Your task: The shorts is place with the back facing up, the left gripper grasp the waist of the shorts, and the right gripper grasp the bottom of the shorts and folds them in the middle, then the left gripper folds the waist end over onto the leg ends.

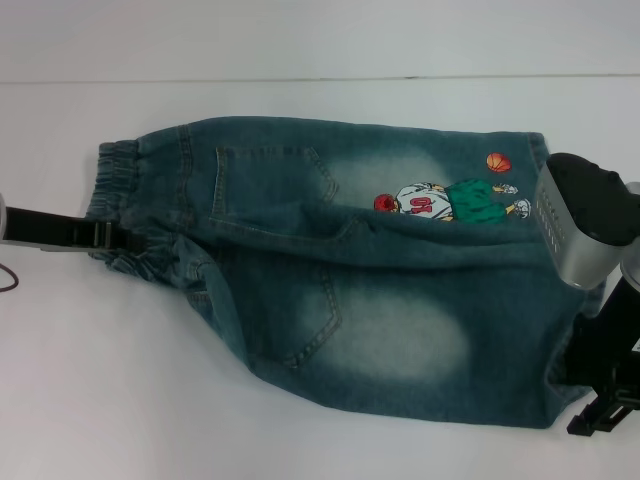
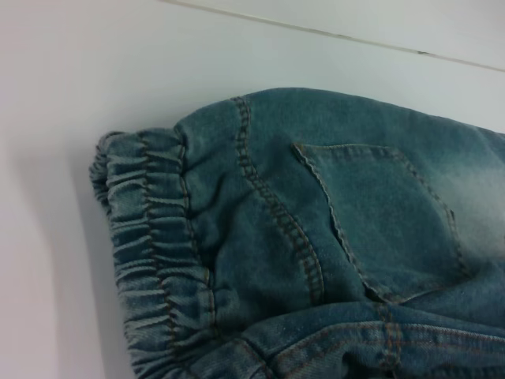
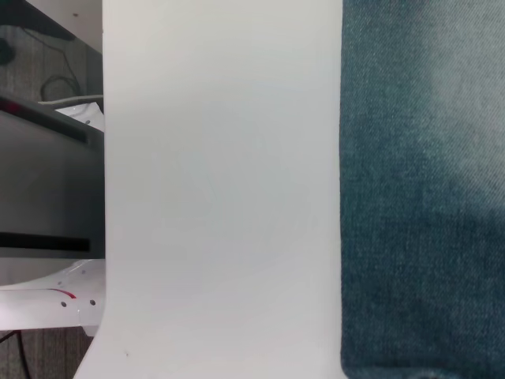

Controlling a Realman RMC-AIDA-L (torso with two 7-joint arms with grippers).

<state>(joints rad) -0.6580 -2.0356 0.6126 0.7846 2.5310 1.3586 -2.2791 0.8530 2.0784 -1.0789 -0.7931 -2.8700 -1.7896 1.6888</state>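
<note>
We see the shorts (image 1: 340, 270) between both end effectors: left end effector (image 1: 100, 238) at the waist (image 1: 125, 205), seemingly grasping it; right end effector (image 1: 600, 415) at the bottom (image 1: 545, 300), grip unclear.

The setting looked like a robotics lab or test room. A plain white table (image 3: 221, 197) served as the workbench, and past its edge, toward nine o'clock in the right wrist view, cables (image 3: 59, 83) trailed over grey carpet (image 3: 47, 55) beside dark equipment (image 3: 43, 189).
</note>
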